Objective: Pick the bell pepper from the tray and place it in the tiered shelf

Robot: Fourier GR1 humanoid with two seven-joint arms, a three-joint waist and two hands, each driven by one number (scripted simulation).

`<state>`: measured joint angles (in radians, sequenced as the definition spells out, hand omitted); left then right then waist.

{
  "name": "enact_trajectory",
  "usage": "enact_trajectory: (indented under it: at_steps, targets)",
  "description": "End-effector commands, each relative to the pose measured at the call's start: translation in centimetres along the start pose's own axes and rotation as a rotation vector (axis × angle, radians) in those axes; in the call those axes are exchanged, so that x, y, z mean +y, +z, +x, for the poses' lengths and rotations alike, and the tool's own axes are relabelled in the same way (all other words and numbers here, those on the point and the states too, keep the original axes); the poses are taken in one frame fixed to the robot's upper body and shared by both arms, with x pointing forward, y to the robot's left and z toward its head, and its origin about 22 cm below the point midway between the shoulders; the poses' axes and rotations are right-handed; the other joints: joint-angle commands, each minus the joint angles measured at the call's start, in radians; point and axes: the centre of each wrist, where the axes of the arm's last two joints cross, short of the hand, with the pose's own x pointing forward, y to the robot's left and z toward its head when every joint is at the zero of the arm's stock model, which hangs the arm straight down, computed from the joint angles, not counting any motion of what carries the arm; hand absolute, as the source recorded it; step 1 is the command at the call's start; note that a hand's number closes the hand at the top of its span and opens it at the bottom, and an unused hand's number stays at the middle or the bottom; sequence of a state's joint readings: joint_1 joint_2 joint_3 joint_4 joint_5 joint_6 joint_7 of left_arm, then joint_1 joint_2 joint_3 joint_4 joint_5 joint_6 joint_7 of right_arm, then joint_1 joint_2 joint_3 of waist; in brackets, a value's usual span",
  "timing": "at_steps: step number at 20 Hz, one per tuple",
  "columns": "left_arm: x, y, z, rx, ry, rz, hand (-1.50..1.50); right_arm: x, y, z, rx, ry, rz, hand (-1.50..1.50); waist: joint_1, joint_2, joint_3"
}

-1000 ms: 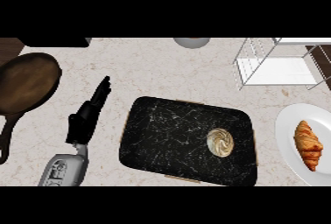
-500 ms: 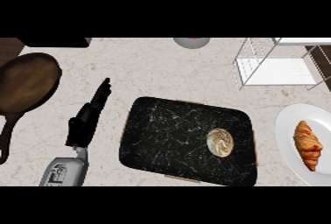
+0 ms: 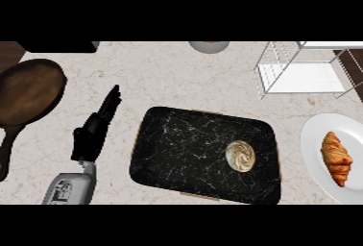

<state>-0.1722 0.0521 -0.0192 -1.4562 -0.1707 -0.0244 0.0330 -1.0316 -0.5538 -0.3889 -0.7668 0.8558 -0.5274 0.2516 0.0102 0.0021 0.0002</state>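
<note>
Head view: left hand [image 3: 98,129] left of tray [image 3: 184,139], fingers straight
Tray: holds pale round item [image 3: 240,155]
Shelf [image 3: 301,77]: top right
Plate [image 3: 315,144]: croissant [image 3: 336,157]
Right hand: not visible

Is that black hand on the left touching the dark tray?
Apart. The head view shows the left hand with straight fingers over the counter, with a strip of pale countertop between it and the tray's left edge.
</note>
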Motion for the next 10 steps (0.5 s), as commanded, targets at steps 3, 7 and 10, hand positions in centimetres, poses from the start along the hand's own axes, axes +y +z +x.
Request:
enact_trajectory:
  at_steps: [3, 7, 10]
  targets:
    - [-0.4, 0.7, -0.5, -0.001, -0.005, 0.016, 0.0, -0.4, 0.0, -0.3, 0.048, -0.162, 0.032, -1.5, -0.003, -0.002, 0.0]
    - [-0.2, 0.1, -0.2, -0.003, -0.016, 0.016, 0.0, -1.6, -0.3, 0.3, 0.011, -0.233, 0.059, -1.5, -0.008, -0.002, 0.0]
    - [1.2, 1.1, -0.3, 0.005, -0.002, -0.005, 0.0, -2.4, -0.3, -0.2, 0.036, -0.249, 0.105, -1.5, -0.009, -0.004, 0.0]
